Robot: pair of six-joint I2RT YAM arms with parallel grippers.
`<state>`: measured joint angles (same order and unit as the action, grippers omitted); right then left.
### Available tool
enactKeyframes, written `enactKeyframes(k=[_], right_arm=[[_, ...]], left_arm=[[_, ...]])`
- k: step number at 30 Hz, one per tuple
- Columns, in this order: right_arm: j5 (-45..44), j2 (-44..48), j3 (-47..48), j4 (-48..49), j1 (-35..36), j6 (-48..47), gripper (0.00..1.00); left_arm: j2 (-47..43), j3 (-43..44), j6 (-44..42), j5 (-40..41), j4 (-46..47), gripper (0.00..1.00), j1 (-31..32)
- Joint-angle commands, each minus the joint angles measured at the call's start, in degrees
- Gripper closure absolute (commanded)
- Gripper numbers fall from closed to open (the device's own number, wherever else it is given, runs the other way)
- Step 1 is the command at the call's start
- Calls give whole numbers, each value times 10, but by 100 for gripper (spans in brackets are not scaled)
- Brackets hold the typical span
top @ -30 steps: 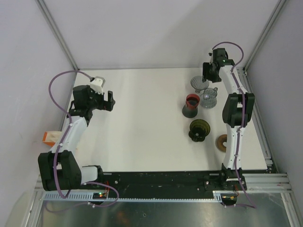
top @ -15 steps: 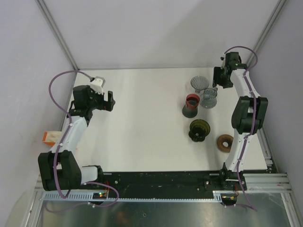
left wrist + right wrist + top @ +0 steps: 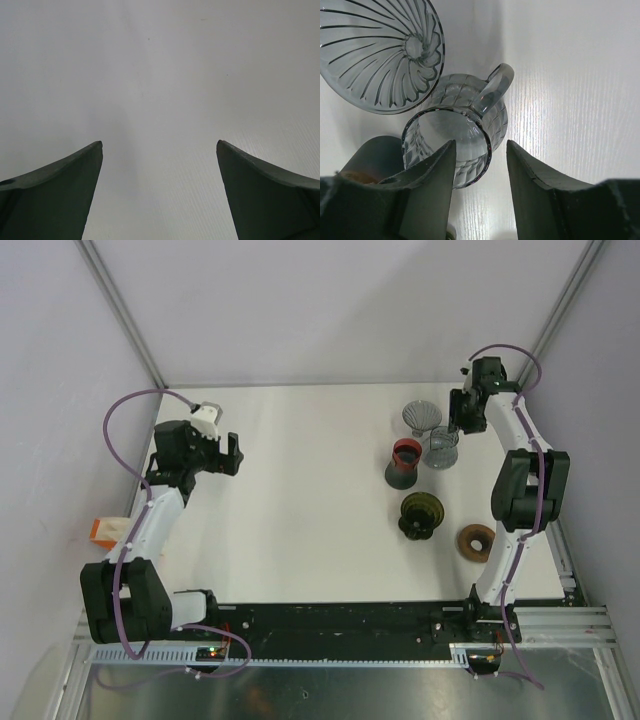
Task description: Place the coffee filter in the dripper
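The right fingers [image 3: 480, 145] are shown apart and empty just above the clear, handled glass cup [image 3: 452, 127] at the far right of the worktop [image 3: 300, 490], its handle turned toward them; the left fingers [image 3: 159, 142], spread wide, are held well away, and no coffee filter can be made out.

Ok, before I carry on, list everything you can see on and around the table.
ribbed glass dripper: one, clear, far right of the table
handled glass cup: one, clear, just nearer than it
red-rimmed dripper: one, dark grey, left of the cup
green dripper: one, dark olive, nearer still
ring-shaped piece: one, brown, near right edge
orange-and-white item: one, off the left edge
coffee filter: none I can make out
left arm: jaws wide open over bare table
right arm: jaws apart, empty, by the cup
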<state>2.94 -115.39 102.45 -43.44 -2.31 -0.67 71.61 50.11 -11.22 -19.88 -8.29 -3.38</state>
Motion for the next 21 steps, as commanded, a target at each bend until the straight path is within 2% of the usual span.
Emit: enactKeyframes(k=[1,4,13,21], right_arm=[[0,0,1,9,6,-4,54],[-1,-13,6,11,8,-4,61],[-22,-42,16,9,14,-2,69],[-52,-31,23,13,16,4,97]], left_arm=[[-9,16,-16,-2,0,0,2],[-10,17,-16,-2,-1,0,3],[-13,20,-21,3,-5,0,2],[-14,22,-22,3,-8,0,2]])
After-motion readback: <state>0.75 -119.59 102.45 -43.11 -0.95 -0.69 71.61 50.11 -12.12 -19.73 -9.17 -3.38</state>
